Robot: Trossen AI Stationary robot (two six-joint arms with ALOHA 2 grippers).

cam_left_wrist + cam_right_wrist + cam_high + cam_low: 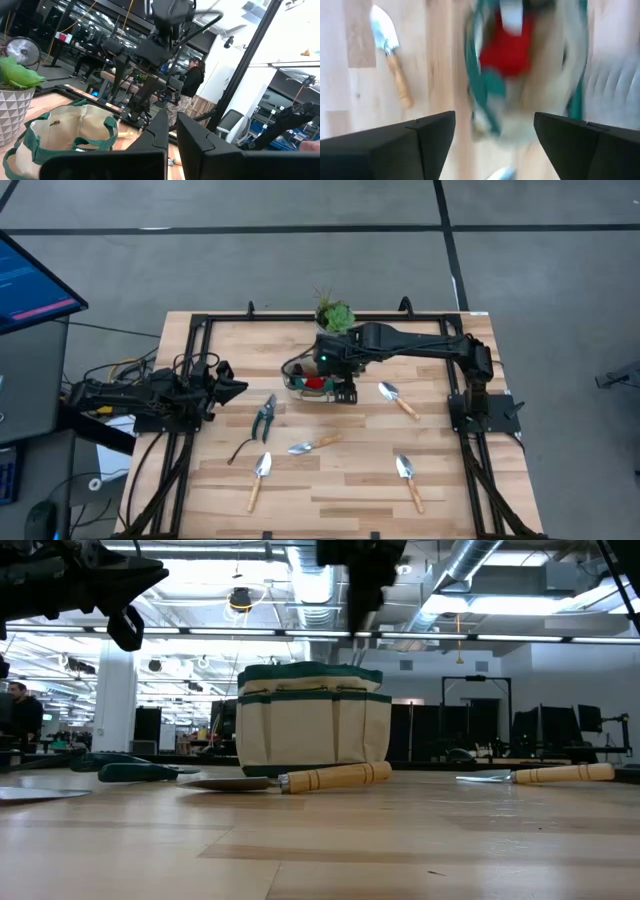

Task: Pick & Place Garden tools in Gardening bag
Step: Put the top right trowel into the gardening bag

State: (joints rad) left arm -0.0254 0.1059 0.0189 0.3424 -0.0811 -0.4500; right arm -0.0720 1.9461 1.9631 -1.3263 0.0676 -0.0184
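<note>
Wide-open, empty right gripper (495, 132) hovers directly above the gardening bag (525, 70).

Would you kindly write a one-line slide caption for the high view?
Right tool hovers open over the gardening bag holding a red item; four trowels and pruning shears lie on the table.

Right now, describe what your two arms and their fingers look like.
Both arms are dark, nearly black, jointed and slim. The left arm trails yellow and orange cables at its base. The right arm shows a small green light near its wrist. The right gripper's fingers are flat, matte black, angular plates.
</note>
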